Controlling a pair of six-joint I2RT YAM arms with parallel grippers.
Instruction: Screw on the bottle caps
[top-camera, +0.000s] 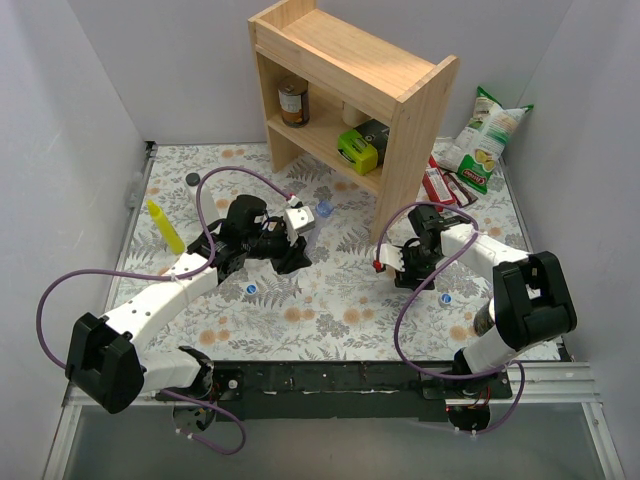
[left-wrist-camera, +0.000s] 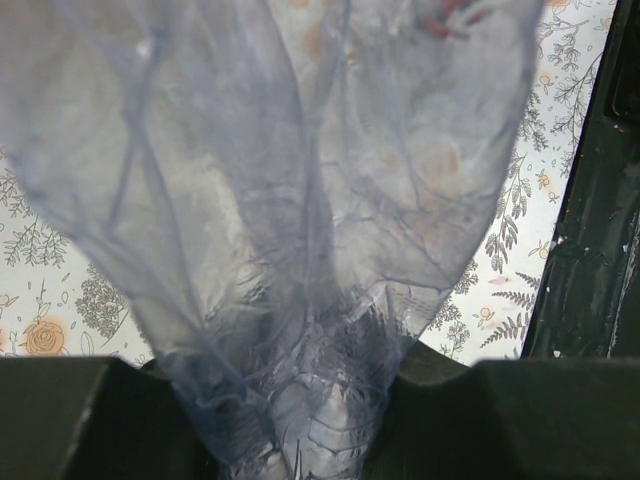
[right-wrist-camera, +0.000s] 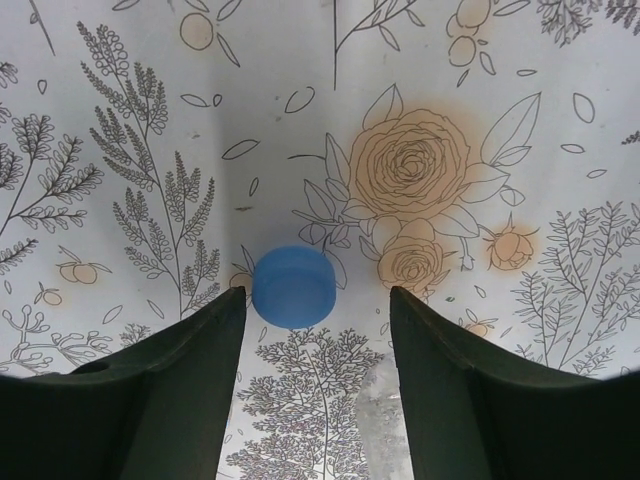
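My left gripper (top-camera: 293, 257) is shut on a crumpled clear, slightly bluish bottle (left-wrist-camera: 290, 220) that fills the left wrist view between the jaws (left-wrist-camera: 300, 410). In the top view this bottle (top-camera: 312, 232) shows faintly ahead of the gripper, with its bluish bottom (top-camera: 323, 210) at its far end. My right gripper (top-camera: 402, 268) is open and points down at the table. In the right wrist view a blue cap (right-wrist-camera: 293, 285) lies on the cloth just ahead of the left finger (right-wrist-camera: 180, 380), inside the gap of the gripper (right-wrist-camera: 315, 330). One more blue cap lies loose on the table.
A wooden shelf (top-camera: 350, 90) holding a can (top-camera: 293, 100) and a green pack (top-camera: 357, 152) stands at the back. A yellow squeeze bottle (top-camera: 165, 226) lies at the left, a dark cap (top-camera: 191, 179) behind it. A snack bag (top-camera: 485, 135) and red packets (top-camera: 440, 185) sit at the back right.
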